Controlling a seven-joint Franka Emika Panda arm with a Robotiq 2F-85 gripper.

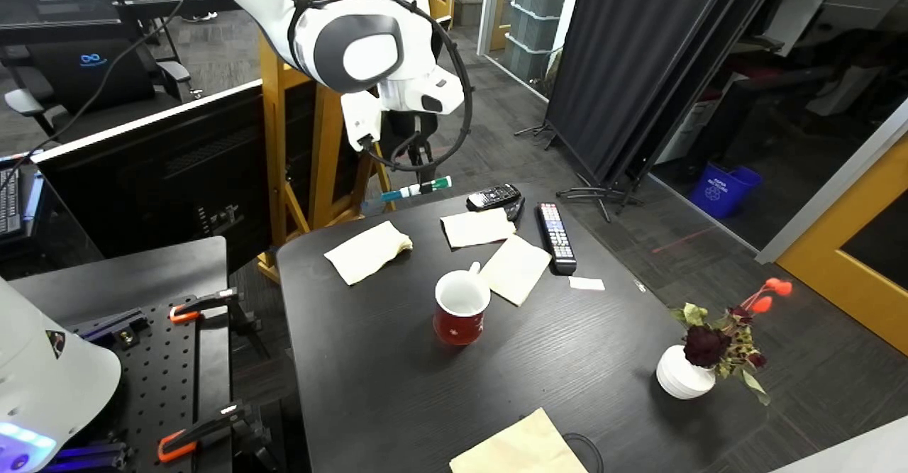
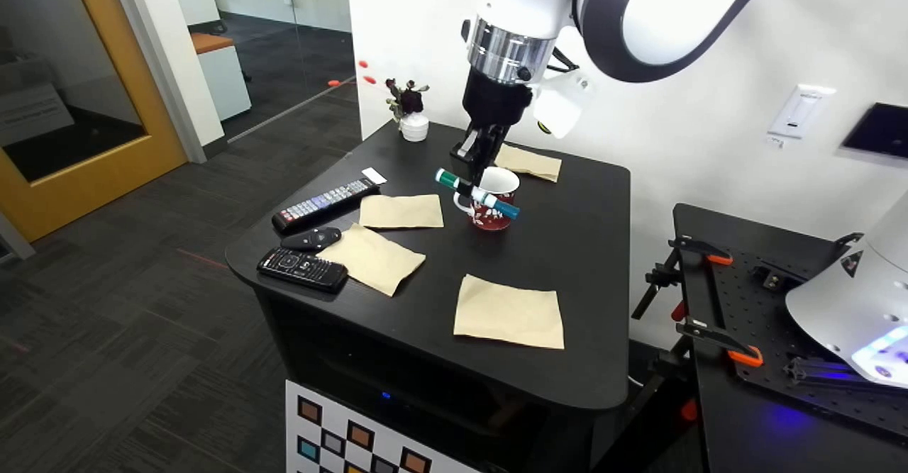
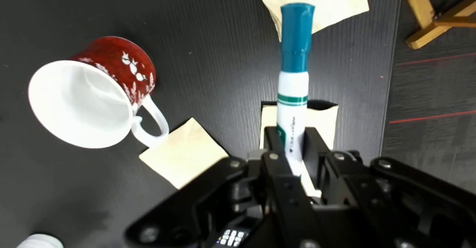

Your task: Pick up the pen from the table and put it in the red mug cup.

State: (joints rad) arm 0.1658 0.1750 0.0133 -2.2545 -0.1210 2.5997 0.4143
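Note:
The pen is a marker with a teal cap, white body and green end. It shows in both exterior views (image 1: 408, 191) (image 2: 491, 201) and in the wrist view (image 3: 295, 43). My gripper (image 3: 293, 140) is shut on its white body and holds it roughly level above the table (image 1: 369, 381). The gripper also shows in both exterior views (image 1: 428, 186) (image 2: 464, 188). The red mug cup (image 1: 458, 323) stands upright on the table, its white inside visible. In the wrist view the mug (image 3: 121, 67) is left of the pen, apart from it. In an exterior view the pen overlaps the mug (image 2: 493, 218).
Several tan paper pieces (image 1: 369, 252) lie around the mug. Black remotes (image 2: 301, 269) and a small white stick (image 1: 587, 284) lie near a table edge. A white pot with red flowers (image 1: 685, 374) stands at another edge. A wooden easel (image 1: 326, 147) stands beyond the table.

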